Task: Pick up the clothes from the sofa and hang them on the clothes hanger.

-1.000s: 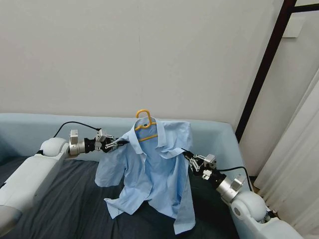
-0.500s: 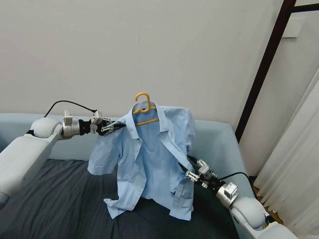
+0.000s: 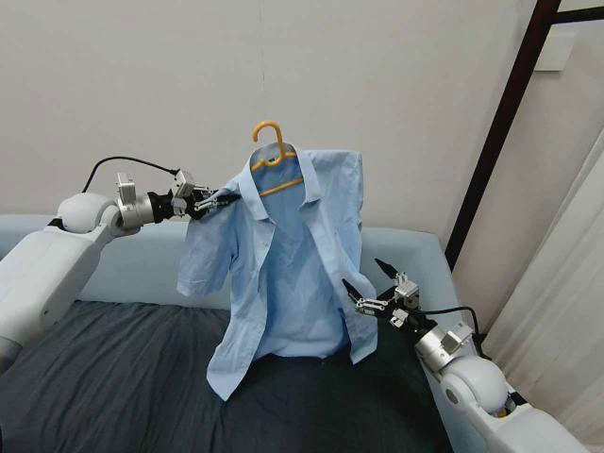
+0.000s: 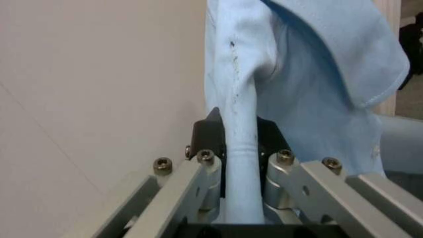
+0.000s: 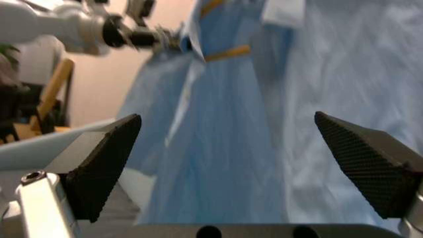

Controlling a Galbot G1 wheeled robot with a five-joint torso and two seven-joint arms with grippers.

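A light blue shirt hangs on an orange hanger, held up in the air above the sofa. My left gripper is shut on the shirt's shoulder; in the left wrist view the cloth is pinched between the two fingers. My right gripper stands open just beside the shirt's lower right hem, not holding it. The right wrist view looks past the open black pads at the shirt front and the hanger bar.
The sofa has a pale blue back and a dark grey seat under the shirt's tail. A bare wall is behind. A dark pole and a white curtain stand at the right.
My left gripper has lifted the shirt and hanger higher. My right gripper has let go of the shirt's edge and now stands open beside it.
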